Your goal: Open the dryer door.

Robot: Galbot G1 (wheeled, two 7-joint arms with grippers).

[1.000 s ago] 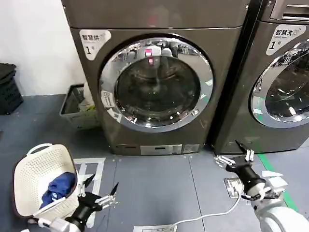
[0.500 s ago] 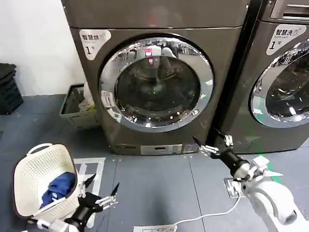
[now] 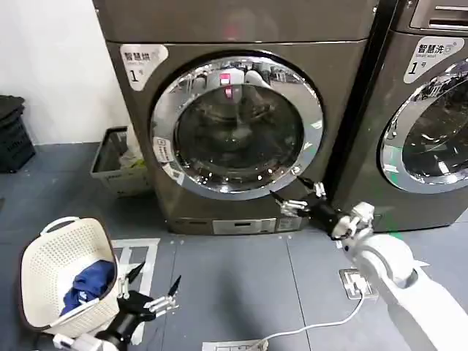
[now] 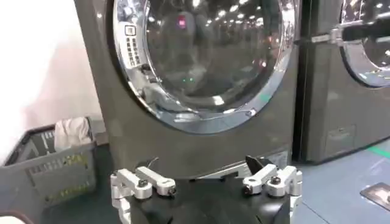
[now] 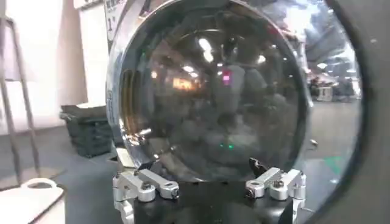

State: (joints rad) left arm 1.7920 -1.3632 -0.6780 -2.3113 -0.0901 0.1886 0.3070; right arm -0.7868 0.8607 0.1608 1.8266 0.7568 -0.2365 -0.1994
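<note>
The right pincer [image 3: 296, 196] has swung up from the floor at about 4 o'clock and now sits spread wide and empty, just beside the chrome ring of the dryer door [image 3: 238, 124] at its 4 o'clock edge. The door looks shut, though contact is hard to judge here, so the reach seems nearly done. The left pincer [image 3: 150, 292] stays low by the laundry basket [image 3: 55, 256], spread and empty.

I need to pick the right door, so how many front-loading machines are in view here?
2. The dryer stands straight ahead with its round door shut; the right gripper is at that door's lower right rim. A second machine stands beside it on the right, partly cut off.
</note>
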